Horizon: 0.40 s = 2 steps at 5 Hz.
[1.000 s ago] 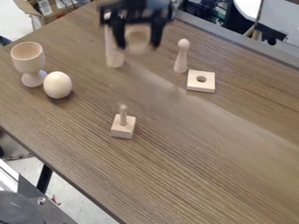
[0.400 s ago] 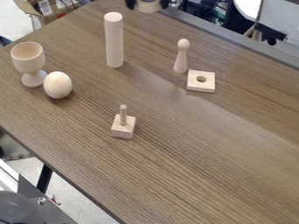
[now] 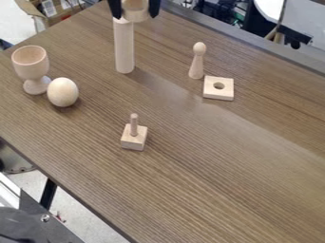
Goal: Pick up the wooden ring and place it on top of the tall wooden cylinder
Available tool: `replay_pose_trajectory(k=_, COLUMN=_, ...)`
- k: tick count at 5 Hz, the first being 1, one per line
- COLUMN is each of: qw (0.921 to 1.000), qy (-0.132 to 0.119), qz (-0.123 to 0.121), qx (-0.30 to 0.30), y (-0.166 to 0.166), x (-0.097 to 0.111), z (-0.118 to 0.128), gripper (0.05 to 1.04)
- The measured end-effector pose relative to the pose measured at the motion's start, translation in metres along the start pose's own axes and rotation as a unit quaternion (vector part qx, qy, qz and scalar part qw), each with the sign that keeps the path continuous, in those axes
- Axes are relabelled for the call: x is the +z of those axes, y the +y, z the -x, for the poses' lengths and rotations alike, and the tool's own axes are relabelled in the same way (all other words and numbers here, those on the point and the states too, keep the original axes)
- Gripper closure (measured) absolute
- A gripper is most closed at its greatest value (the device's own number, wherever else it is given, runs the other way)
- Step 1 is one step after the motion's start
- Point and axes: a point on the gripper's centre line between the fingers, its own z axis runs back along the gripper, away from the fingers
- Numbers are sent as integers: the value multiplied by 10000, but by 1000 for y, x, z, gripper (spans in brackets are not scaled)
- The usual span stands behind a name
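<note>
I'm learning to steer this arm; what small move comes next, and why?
Probably nudge the tool slightly toward the picture's left: the round wooden piece between its fingers looks offset rightward from the upright cylinder, whose top it overlaps.

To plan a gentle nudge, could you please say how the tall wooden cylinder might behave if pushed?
The cylinder stands upright on a narrow base, so a high push would probably tip it. Once down, its round side could let it roll. It looks like wood, so likely stiff.
</note>
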Motion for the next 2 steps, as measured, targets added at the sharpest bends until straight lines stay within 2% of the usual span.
replay_pose_trajectory(k=2, qw=10000, qy=-29, qz=-2, qx=49, y=8, x=-2, z=-3, gripper=328)
